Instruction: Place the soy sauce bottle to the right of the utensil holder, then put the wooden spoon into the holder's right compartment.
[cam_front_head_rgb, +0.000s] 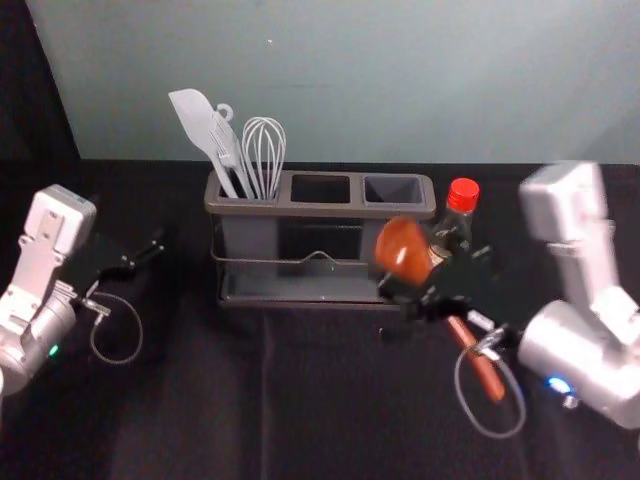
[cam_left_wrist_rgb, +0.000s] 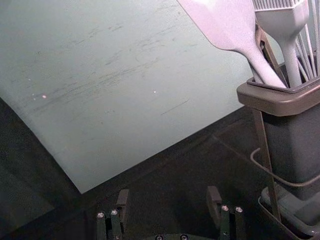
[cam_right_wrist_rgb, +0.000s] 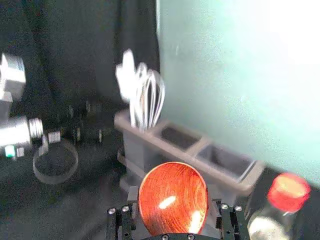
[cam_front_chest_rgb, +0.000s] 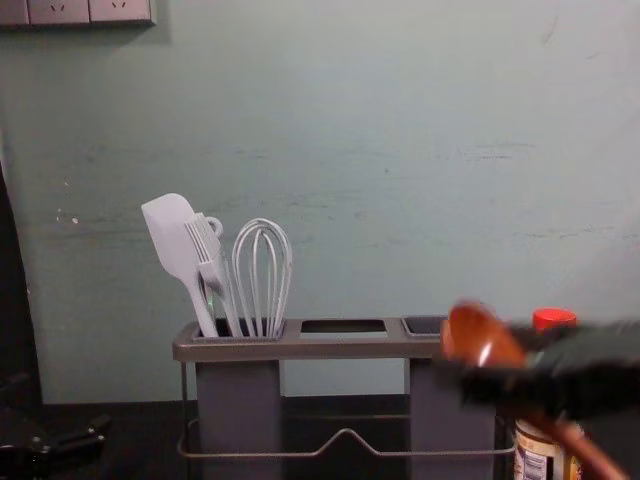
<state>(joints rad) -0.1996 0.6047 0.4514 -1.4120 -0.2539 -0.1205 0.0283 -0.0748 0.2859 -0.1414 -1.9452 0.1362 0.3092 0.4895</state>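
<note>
Wooden spoon (cam_front_head_rgb: 403, 250) clamped bowl-up in right claw (cam_right_wrist_rgb: 173, 197) near holder (cam_front_head_rgb: 300, 208), likely for handle-first entry; left claw (cam_left_wrist_rgb: 168, 196) idle at left, apart.

right compartment (cam_front_head_rgb: 394, 189) open above, bottle (cam_front_head_rgb: 462, 196) close beside it

One holder (cam_front_head_rgb: 320, 209), bottle (cam_front_head_rgb: 463, 194), spoon (cam_front_head_rgb: 404, 250) (three white utensils (cam_front_head_rgb: 196, 118)).

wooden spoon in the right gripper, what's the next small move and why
Probably raise the right gripper and bring the wooden spoon upright above the holder's right compartment. The spoon leans, bowl up, and its handle seems to hang lower than the holder's rim, so it likely needs clearance first. The soy sauce bottle already stands to the holder's right.
</note>
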